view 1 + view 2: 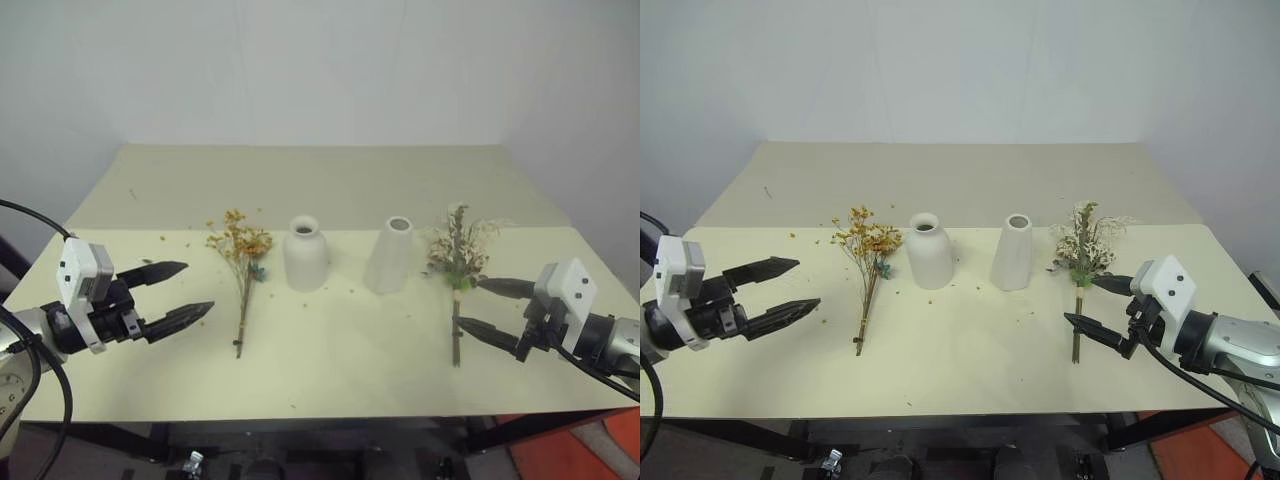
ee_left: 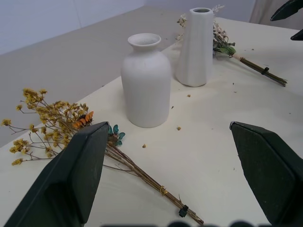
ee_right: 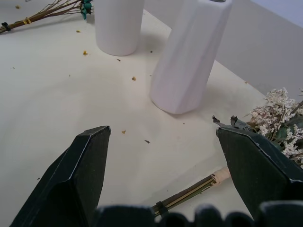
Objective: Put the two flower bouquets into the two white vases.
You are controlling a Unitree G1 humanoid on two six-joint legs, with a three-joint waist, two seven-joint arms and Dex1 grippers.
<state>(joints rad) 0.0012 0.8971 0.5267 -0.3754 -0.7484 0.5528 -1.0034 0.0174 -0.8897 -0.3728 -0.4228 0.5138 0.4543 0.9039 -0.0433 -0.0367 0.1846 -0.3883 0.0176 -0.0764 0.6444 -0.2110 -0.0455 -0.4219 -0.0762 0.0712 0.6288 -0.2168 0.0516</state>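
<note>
- I see a pale cream table [image 1: 330, 370] running from the near edge back to the wall; a crease or seam crosses it from side to side behind the middle.
- Small brownish crumbs [image 2: 179, 128] lie scattered over the tabletop, most of them around the centre.
- A plain white wall [image 1: 320, 70] stands behind the table.
- Under the near edge I can make out a dark frame [image 1: 300, 440].
- Something orange-red [image 1: 590, 450] sits low at the right corner.

text: none readable | labels: none | numbers: none | signs: none
</note>
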